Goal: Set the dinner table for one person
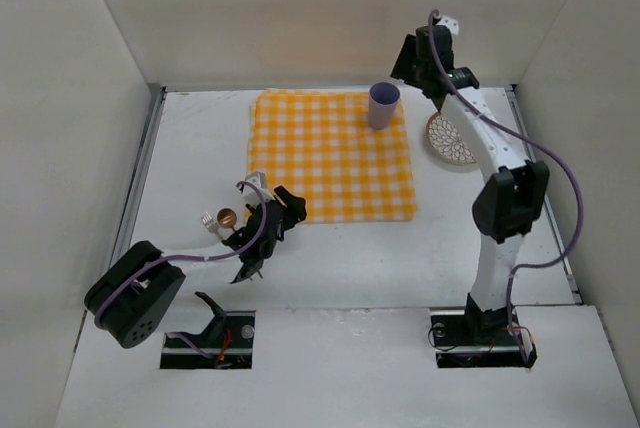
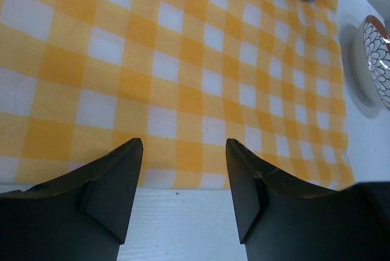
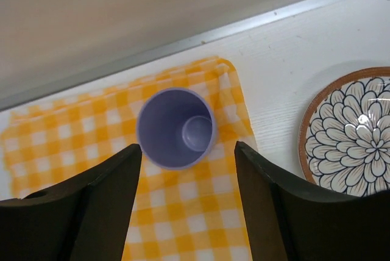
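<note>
My right gripper (image 3: 187,148): jaws wide, holding nothing. Straight below it, between the finger lines but not touching them, is the lilac plastic tumbler (image 3: 177,128), upright, mouth up. It stands on the far right corner of the yellow-and-white checked cloth (image 1: 330,158), which I judge to be the drink spot of a place setting. The cloth corner beside it looks slightly rucked.

To the right of that gripper is the round plate with a dark petal pattern and brown rim (image 3: 353,133). It lies flat on bare tabletop, off the cloth and just beside its right edge. It probably belongs mid-cloth, so not yet placed.

My left gripper (image 2: 183,142): jaws wide too, empty, low over the cloth's near hem. The check spreads ahead of it and bare white is under the fingers.

Just left of my left wrist are small metal bits (image 1: 222,217), maybe cutlery, too small to tell.

The dinner table (image 1: 400,258) lies under both grippers and everything sits on it. It is flat matte white with thin metal rails (image 1: 140,178) along the side edges. Plain pale walls (image 1: 60,98) box it in on three sides.
</note>
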